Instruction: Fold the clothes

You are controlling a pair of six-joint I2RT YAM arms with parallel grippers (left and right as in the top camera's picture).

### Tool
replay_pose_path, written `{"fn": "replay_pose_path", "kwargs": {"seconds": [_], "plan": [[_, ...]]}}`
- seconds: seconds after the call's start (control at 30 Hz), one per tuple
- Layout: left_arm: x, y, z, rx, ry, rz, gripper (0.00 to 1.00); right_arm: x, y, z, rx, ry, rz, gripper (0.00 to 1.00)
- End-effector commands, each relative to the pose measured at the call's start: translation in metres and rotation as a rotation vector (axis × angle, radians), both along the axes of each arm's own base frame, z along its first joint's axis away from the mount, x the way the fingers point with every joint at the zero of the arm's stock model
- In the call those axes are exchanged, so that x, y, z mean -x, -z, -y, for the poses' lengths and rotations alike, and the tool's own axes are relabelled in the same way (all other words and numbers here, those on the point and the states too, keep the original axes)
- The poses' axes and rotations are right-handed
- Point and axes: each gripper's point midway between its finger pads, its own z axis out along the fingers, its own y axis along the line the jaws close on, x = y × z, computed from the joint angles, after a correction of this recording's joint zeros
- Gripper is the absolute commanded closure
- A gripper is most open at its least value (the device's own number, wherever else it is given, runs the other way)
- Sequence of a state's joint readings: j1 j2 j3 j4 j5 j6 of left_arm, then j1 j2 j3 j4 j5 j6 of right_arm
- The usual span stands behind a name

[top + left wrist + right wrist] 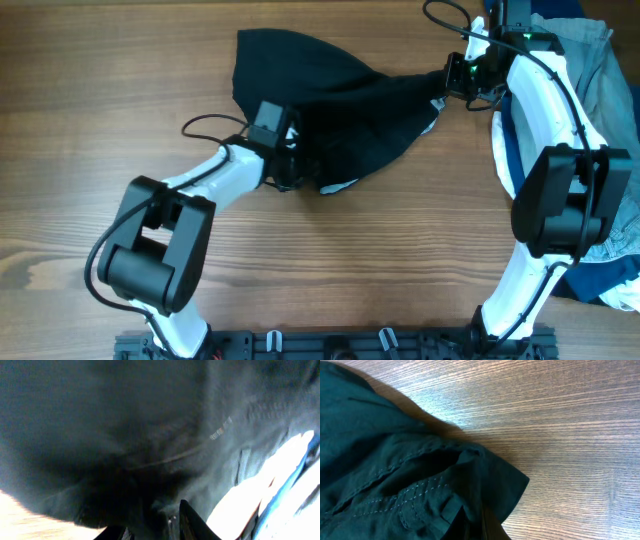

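Black fabric shorts lie bunched on the far half of the wooden table, about mid-width, drawn out into a long shape between the two arms. The left gripper sits near the table's middle at the shorts' near-left edge. From the left wrist camera the dark cloth fills almost the whole view and is gathered between the fingers, which are closing on it. The right gripper is over the table's far right part at the shorts' narrow right end. Its wrist camera shows a stitched hem running down into the jaws, which are closed on it, with bare table beyond. A sliver of pale lining shows at the shorts' near edge. Along the table's right edge lies a pile with a light-blue denim garment and navy cloth.
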State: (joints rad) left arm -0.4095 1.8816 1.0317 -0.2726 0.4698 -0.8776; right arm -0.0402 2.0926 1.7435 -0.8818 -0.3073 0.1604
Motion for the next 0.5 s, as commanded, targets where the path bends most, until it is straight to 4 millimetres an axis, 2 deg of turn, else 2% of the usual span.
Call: {"fn": "replay_pose_path", "kwargs": {"seconds": [0.0,0.07,0.1,0.17,0.2,0.27,0.3,0.33,0.37,0.4,0.43,0.47], "plan": [[0.006,0.002,0.029,-0.025,0.074,0.072,0.96,0.001,0.001,-0.005,-0.013,-0.016,-0.009,0.96],[0.004,-0.001,0.03,-0.024,0.07,0.088,0.96,0.0,0.001,-0.005,-0.013,-0.019,-0.006,0.96],[0.001,-0.006,0.02,-0.024,0.049,0.079,0.96,-0.001,-0.002,-0.008,-0.035,-0.027,0.003,0.96],[-0.005,-0.034,-0.006,-0.022,0.048,0.118,0.96,-0.003,-0.016,-0.014,-0.071,-0.057,0.032,0.96],[-0.008,-0.056,-0.028,-0.033,0.036,0.153,0.96,-0.005,-0.031,-0.012,-0.076,-0.055,0.054,0.96],[0.003,-0.136,-0.095,-0.071,-0.02,0.273,0.96,-0.003,-0.069,-0.008,-0.063,-0.065,0.112,0.96],[0.011,-0.172,-0.117,-0.083,-0.056,0.335,0.96,0.0,-0.08,-0.006,-0.046,-0.064,0.126,0.96],[0.015,-0.195,-0.129,-0.086,-0.084,0.381,0.96,0.003,-0.088,-0.002,-0.025,-0.056,0.132,0.96],[0.022,-0.255,-0.149,-0.085,-0.147,0.53,0.96,0.012,-0.107,0.001,-0.01,-0.046,0.154,0.96],[0.027,-0.295,-0.157,-0.083,-0.177,0.643,0.96,0.017,-0.121,0.002,-0.011,-0.045,0.179,0.96],[0.035,-0.347,-0.168,-0.102,-0.224,0.798,0.96,0.026,-0.155,0.004,-0.004,-0.041,0.252,0.96],[0.042,-0.387,-0.176,-0.141,-0.247,0.926,0.96,0.036,-0.192,0.004,0.004,-0.04,0.338,0.96]]}}
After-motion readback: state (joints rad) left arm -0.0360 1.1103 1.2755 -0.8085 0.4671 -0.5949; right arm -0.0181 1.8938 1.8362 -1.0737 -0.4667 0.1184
